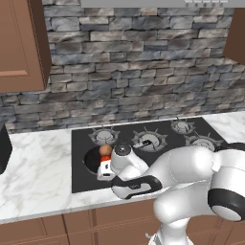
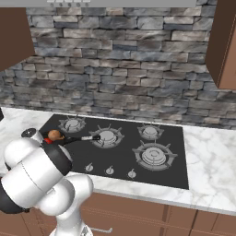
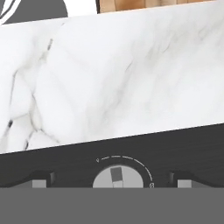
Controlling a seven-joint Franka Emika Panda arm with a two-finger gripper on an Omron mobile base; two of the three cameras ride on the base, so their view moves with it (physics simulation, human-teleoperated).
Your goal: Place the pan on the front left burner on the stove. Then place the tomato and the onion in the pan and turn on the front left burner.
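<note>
The black pan (image 1: 91,161) sits on the front left burner of the stove (image 1: 80,139), covering the burner. Inside it lie the tan onion (image 1: 105,150) and the red tomato (image 1: 104,158), the tomato half hidden behind my hand. In the right base view the onion (image 2: 55,135) shows beside the pan's thin handle (image 2: 80,138). My gripper (image 3: 113,180) hangs open over the stove's front edge. Its fingertips (image 3: 43,180) stand on either side of a round silver knob (image 3: 117,174) without touching it.
Other burners (image 2: 154,155) spread across the cooktop, and small knobs (image 2: 109,170) line its front edge. White marble counter (image 3: 113,78) borders the stove. A stone wall rises behind, with wooden cabinets (image 1: 21,43) above at both sides.
</note>
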